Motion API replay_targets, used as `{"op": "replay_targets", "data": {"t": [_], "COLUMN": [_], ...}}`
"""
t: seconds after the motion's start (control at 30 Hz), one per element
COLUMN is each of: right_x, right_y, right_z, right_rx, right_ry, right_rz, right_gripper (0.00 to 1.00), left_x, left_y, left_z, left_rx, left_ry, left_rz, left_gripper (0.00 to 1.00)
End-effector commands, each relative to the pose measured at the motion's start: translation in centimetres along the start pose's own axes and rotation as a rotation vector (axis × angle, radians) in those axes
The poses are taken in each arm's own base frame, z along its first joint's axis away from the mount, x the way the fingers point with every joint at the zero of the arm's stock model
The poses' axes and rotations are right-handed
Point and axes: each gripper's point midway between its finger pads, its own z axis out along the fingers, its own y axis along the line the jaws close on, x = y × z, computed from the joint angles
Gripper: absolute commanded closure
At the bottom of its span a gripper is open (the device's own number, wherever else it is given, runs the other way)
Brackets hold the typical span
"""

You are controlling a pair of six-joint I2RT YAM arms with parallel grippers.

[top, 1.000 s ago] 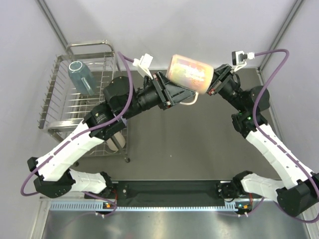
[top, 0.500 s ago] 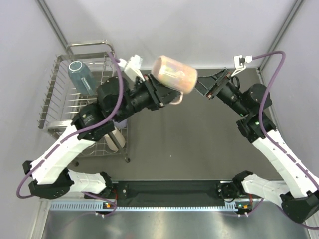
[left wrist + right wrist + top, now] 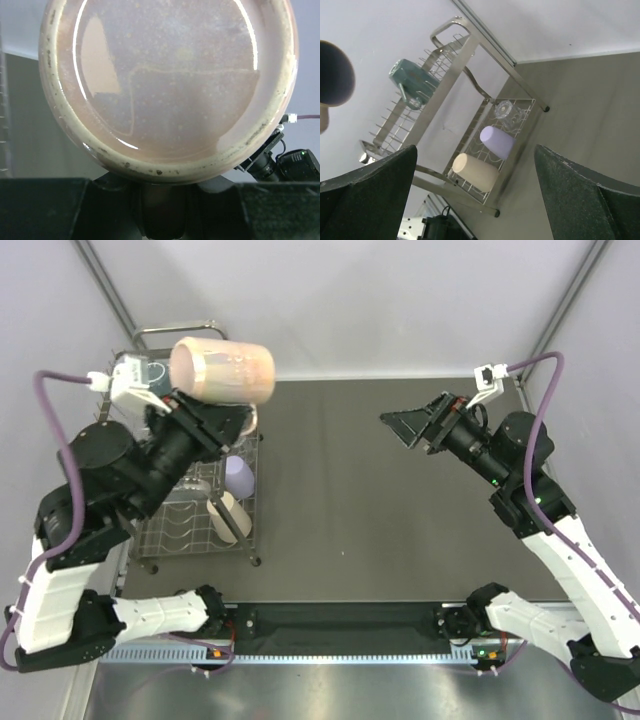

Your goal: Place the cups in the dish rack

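Note:
My left gripper (image 3: 222, 412) is shut on the pink handled mug (image 3: 222, 370) and holds it on its side, high above the dish rack (image 3: 150, 540). In the left wrist view the mug's base (image 3: 167, 85) fills the frame, and the jaws (image 3: 167, 200) grip it from below. My right gripper (image 3: 405, 425) is open and holds nothing, over the dark table at the right. Through its wide jaws (image 3: 477, 190) I see the rack (image 3: 465, 55) holding a teal mug (image 3: 411, 76), a clear glass (image 3: 509, 111), a lavender tumbler (image 3: 497, 141) and a beige tumbler (image 3: 475, 171).
The lavender tumbler (image 3: 239, 477) and beige tumbler (image 3: 227, 517) lie in the rack's lower right tray. The rack stands at the table's far left beside the wall. The dark tabletop (image 3: 360, 500) stretches between the two arms.
The right gripper let go of the pink mug, opened wide and drew back to the right. The left arm swung the mug from the table's middle to above the rack.

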Motion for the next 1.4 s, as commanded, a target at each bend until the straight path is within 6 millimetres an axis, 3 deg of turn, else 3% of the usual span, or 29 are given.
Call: {"op": "replay_targets", "data": {"t": [0.0,0.3,0.7,1.0,1.37], "right_x": [-0.8,0.4,2.2,3.2,3.8], "right_y": [0.5,-0.4,-1.5,-2.0,-2.8], "right_z": [-0.3,0.4,1.0,0.8,0.4], "right_rx": [0.004,0.025,0.046,0.061,0.089], "right_ry": [-0.014,0.038,0.101,0.128,0.141], "right_rz": [-0.053,-0.036,0.022,0.043,0.049], "right_gripper": [0.0,0.01,0.0,0.0,0.0], "left_x": [-5.5,-9.2,-6.1,-5.7,-3.8], "left_y": [0.3,3.3,9.6,11.5,10.6], "left_z": [-2.4,-6.7,-9.1,-8.8,-5.5], "left_rx": [-0.013,-0.129,-0.341,-0.424,-0.506], "left_ry": [-0.175,-0.227,-0.14,-0.151,-0.103], "left_rz": [-0.027,0.008,0.023,0.155,0.402], "left_gripper": [1.0,1.0,1.0,1.0,1.0]}}
